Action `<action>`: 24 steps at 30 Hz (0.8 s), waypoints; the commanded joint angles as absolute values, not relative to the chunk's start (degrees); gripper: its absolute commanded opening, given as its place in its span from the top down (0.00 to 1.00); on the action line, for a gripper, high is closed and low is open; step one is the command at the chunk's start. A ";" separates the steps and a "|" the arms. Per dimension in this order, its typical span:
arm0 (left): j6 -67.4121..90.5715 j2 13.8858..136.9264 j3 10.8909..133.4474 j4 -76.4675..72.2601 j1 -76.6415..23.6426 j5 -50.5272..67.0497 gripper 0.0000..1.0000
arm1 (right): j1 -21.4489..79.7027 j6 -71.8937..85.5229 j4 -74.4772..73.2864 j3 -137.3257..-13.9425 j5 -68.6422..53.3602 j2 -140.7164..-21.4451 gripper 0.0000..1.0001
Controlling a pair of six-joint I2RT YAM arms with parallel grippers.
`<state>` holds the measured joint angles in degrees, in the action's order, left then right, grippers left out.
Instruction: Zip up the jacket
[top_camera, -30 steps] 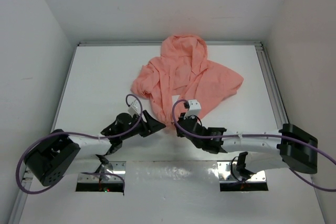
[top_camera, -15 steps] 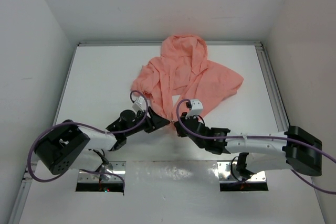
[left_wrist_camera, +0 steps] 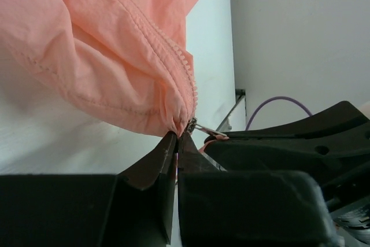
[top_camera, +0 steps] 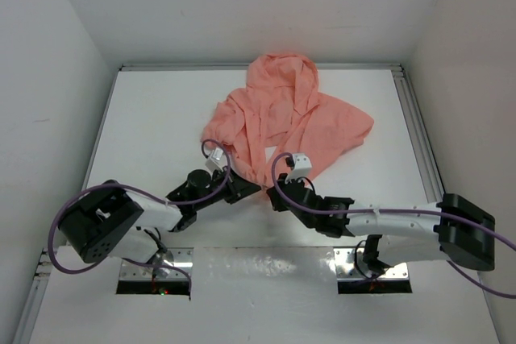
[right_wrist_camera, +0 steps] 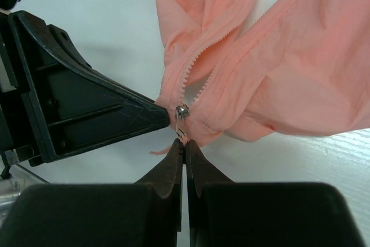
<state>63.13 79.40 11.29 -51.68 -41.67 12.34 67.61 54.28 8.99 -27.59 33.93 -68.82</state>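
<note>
Change: left gripper [left_wrist_camera: 176, 138] has slid in toward the bottom hem of the jacket [top_camera: 300, 118]; its jaws, wide a second ago, have closed.
Left gripper: pinched shut on hem fabric of the jacket, just beside the zipper's lower end.
Right gripper [right_wrist_camera: 184, 144]: clamped on the zipper pull [right_wrist_camera: 181, 129], tip to tip with the left.
Jacket: crumpled on the table [top_camera: 145, 118], hood at the far edge, hem toward the middle.
Zipper teeth [right_wrist_camera: 199, 56]: parted above the slider.
</note>
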 commanded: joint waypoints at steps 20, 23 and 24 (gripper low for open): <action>51.68 66.89 7.04 -36.83 -42.89 14.59 1.00 | 59.52 29.10 14.24 -47.28 40.61 -82.34 1.00; 50.54 61.81 6.50 -31.92 -42.89 14.77 1.00 | 57.05 26.55 15.03 -50.44 41.48 -85.60 1.00; 49.49 59.79 6.59 -29.73 -42.89 14.07 1.00 | 56.00 26.02 15.12 -51.23 41.66 -86.39 1.00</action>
